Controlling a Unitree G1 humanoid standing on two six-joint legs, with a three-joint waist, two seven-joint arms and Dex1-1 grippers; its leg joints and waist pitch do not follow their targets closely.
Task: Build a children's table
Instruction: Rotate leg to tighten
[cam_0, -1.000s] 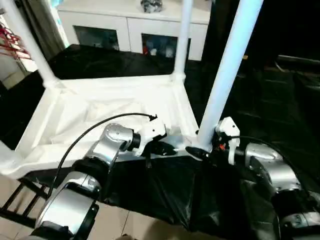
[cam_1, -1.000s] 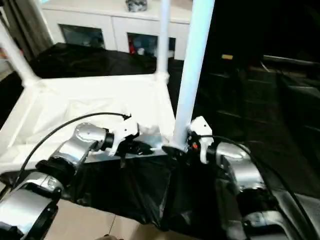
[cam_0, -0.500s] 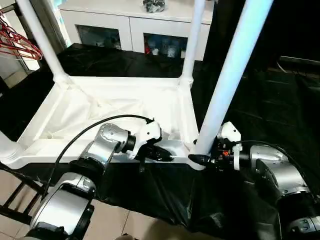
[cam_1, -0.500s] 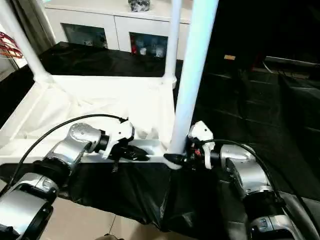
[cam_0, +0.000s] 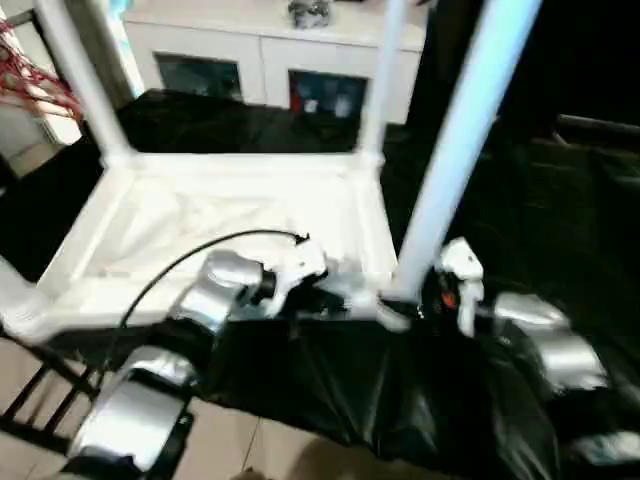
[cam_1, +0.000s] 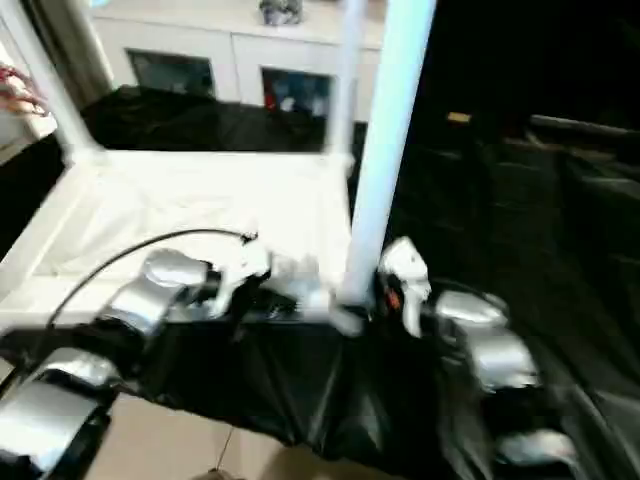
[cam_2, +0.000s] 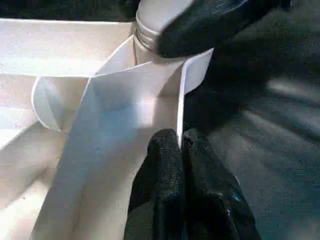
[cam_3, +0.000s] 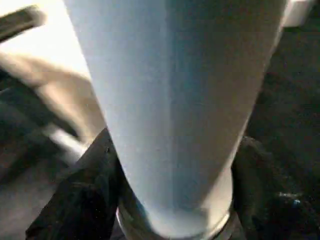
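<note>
The children's table lies upside down: its white tabletop (cam_0: 230, 215) has its ribbed underside facing up. Two far legs (cam_0: 375, 80) stand in their corner sockets. My left gripper (cam_0: 335, 298) is shut on the thin near rim (cam_2: 179, 112), with its black fingers (cam_2: 165, 165) pinching the wall close to the near right corner. My right gripper (cam_0: 405, 310) holds the foot of the near right leg (cam_0: 460, 150), which stands in that corner socket. One black finger (cam_3: 85, 195) lies on each side of the tube (cam_3: 175, 100).
A black sheet (cam_0: 520, 200) covers the surface under and around the table. A white glass-door cabinet (cam_0: 260, 50) stands behind it. Red hangers (cam_0: 25, 85) hang at the far left. A dark rack (cam_0: 30, 400) and tiled floor (cam_0: 230, 440) lie below the near edge.
The whole picture has shifted and blurred as the camera moved. The left gripper stays on the rim. The right stays at the foot of the near right leg.
</note>
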